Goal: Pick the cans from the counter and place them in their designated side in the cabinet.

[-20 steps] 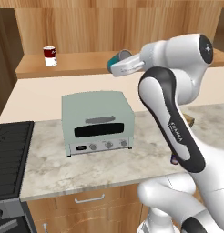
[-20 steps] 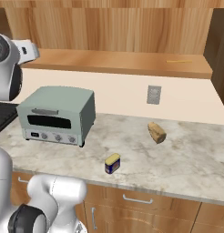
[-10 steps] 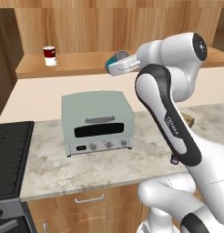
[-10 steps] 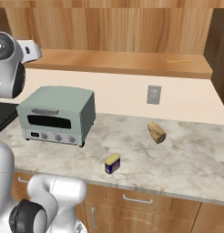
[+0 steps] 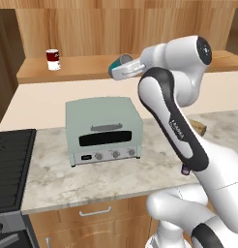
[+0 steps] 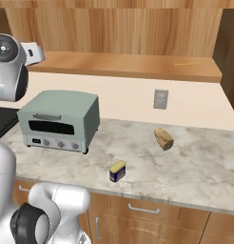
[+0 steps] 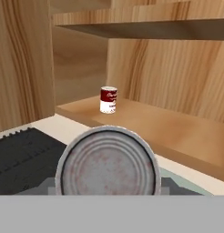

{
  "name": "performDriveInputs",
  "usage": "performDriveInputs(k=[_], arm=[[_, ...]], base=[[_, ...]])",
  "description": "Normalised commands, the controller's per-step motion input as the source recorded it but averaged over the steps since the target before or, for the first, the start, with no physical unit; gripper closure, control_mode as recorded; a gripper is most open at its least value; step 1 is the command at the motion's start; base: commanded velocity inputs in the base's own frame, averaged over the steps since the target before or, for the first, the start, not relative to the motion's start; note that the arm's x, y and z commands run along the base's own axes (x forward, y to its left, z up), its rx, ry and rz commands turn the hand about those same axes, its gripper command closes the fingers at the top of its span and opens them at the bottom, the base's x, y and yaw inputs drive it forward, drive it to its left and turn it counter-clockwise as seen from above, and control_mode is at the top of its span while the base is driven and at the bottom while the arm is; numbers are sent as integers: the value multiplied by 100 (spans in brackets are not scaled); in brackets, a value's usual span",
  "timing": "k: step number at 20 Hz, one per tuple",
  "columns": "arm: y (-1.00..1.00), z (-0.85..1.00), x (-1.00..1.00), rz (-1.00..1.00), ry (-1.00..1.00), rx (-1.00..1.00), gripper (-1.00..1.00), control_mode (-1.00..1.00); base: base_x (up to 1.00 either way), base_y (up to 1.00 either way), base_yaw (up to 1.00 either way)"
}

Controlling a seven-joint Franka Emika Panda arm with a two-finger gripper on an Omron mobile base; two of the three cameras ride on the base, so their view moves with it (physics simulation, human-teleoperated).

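Teal can carried toward the cabinet, red-and-white can ahead

The cabinet [image 5: 82, 68] spans the upper frame; the gripper [image 5: 125, 70], just above its shelf at upper centre, clamps the teal can [image 5: 117, 65] lying sideways, silvery end facing away from the red-and-white can [image 5: 52, 59] upper left. The dark blue can [image 6: 117, 171] stands on the counter [image 6: 185, 167].
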Motion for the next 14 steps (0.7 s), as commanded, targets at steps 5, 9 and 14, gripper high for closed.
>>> performDriveInputs(k=[5, 9, 14], arm=[[5, 0, 12, 1, 0, 0, 100, -100], [5, 0, 16, 1, 1, 0, 100, -100], [6, 0, 17, 1, 1, 0, 100, -100]], base=[[0, 0, 0], [0, 0, 0], [0, 0, 0]])
